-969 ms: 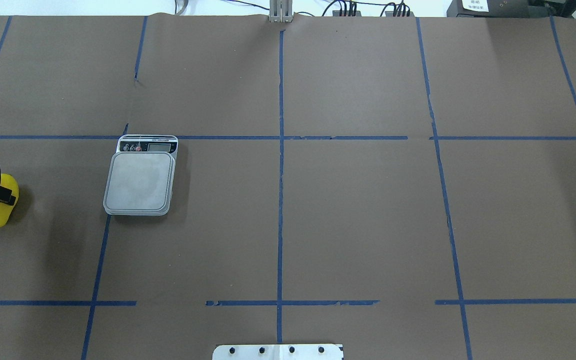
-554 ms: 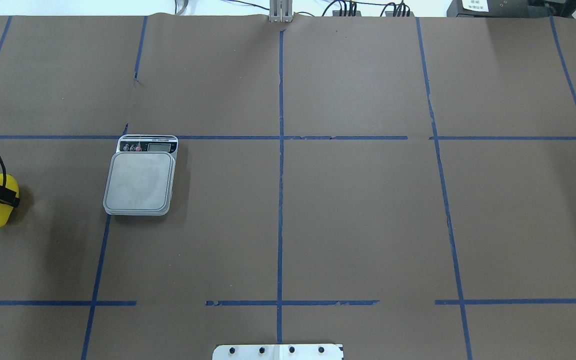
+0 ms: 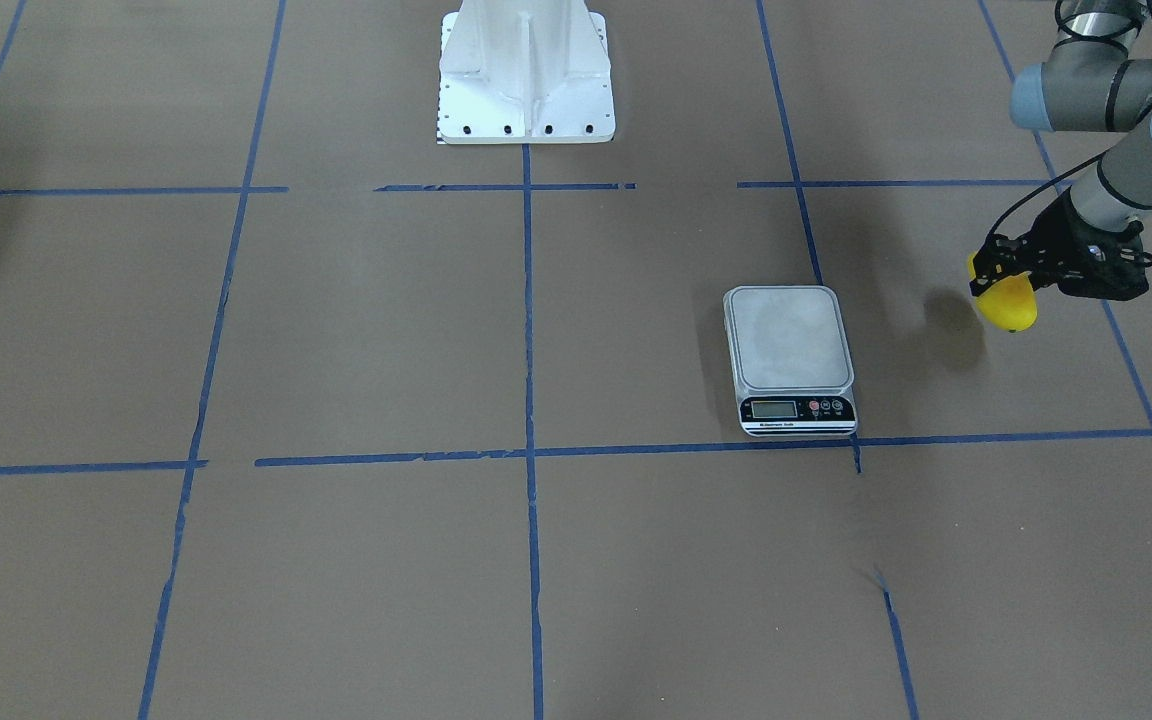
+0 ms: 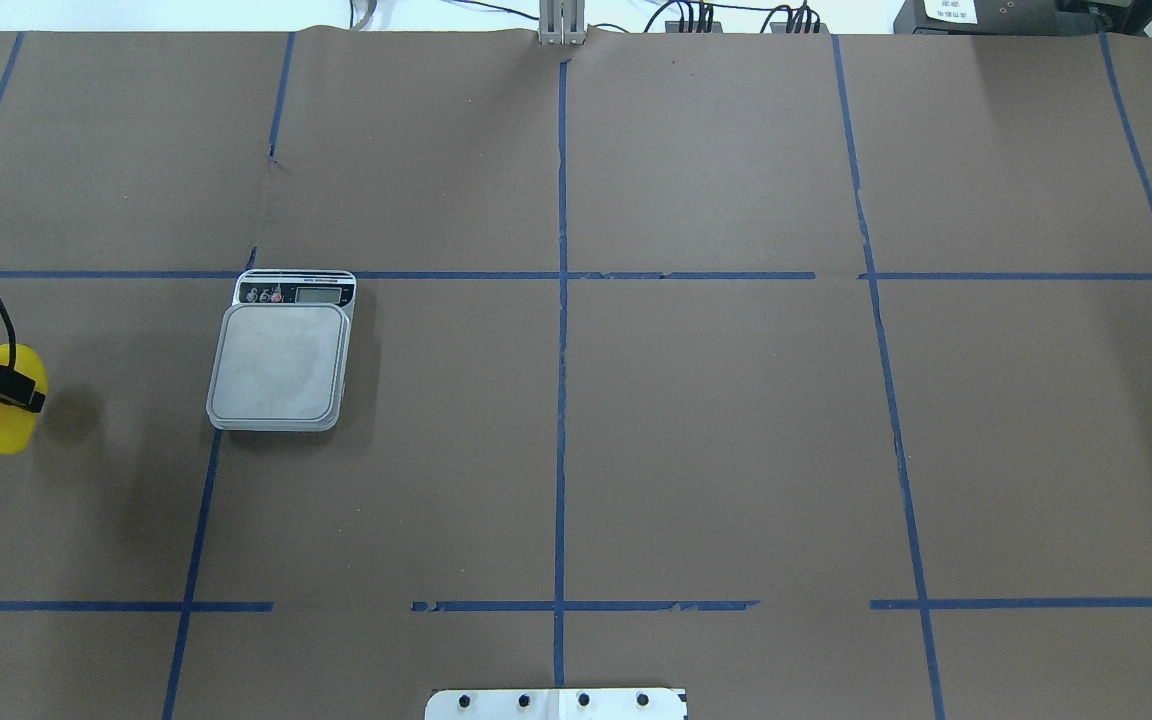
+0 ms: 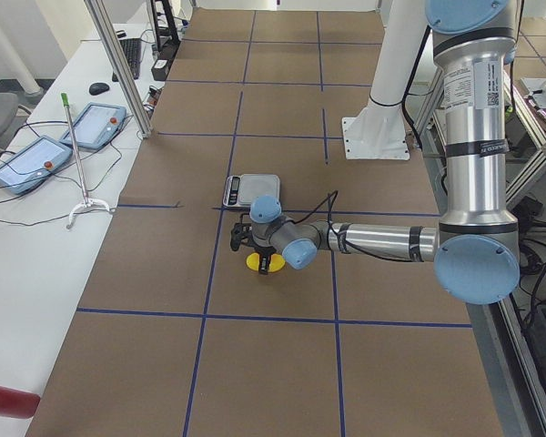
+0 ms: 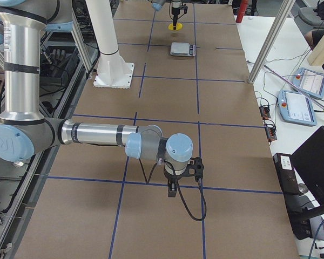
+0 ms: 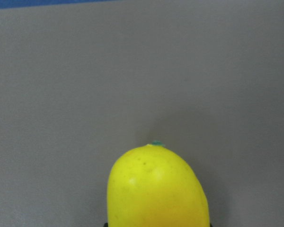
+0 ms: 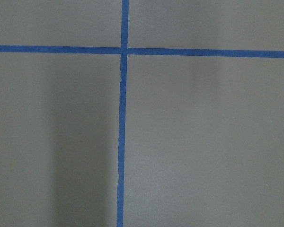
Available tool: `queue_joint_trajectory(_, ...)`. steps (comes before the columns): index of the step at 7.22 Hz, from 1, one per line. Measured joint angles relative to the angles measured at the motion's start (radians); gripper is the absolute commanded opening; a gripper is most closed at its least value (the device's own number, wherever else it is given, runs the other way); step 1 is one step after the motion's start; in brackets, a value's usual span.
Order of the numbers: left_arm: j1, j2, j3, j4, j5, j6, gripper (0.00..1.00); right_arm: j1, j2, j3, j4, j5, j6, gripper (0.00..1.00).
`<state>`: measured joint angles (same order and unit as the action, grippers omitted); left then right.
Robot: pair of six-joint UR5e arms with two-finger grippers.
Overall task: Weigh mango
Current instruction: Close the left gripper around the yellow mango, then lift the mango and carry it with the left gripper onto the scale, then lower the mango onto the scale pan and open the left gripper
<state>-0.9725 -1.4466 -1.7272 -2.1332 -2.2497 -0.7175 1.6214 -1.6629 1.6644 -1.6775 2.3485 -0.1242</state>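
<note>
mango gripped in the air, off to the side of the scale

the left gripper [image 3: 1004, 272] is clamped on the mango [image 3: 1008, 306], its black fingers pinching one part of the fruit while the yellow end sticks out past them. the mango is clear of the table [image 3: 636, 560]. its shadow [image 3: 950, 316] falls on the brown surface apart from it, between fruit and scale. the scale [image 3: 788, 345] sits flat just beside a blue tape line [image 3: 636, 450], display end away from the robot. the mango is well apart from it, on the robot's left. the left wrist view shows the fruit's rounded tip over plain brown surface. the right gripper [image 6: 197, 168] is high over the table, far from scale and mango. whether its fingers are apart or together cannot be told.
</note>
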Motion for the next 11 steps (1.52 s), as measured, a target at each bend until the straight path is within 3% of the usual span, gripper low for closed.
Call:
queue_joint_trajectory(2,-0.015,-0.033,-0.145,0.236,-0.031,0.015,0.00,0.000,0.000,0.000,0.000,0.000,0.000,1.00)
queue_joint_trajectory(3,-0.021,-0.112,-0.183,0.370,-0.033,0.011,0.00,0.000,0.000,0.000,0.000,0.000,0.000,1.00)
queue_joint_trajectory(5,-0.015,-0.330,-0.139,0.542,-0.033,-0.070,0.00,0.000,0.000,0.000,0.000,0.000,0.000,1.00)
queue_joint_trajectory(7,0.048,-0.472,-0.035,0.563,-0.031,-0.170,0.00,0.000,0.000,0.000,0.000,0.000,0.000,1.00)
queue_joint_trajectory(11,0.148,-0.494,0.038,0.426,-0.025,-0.296,0.00,0.000,0.000,0.000,0.000,0.000,0.000,1.00)
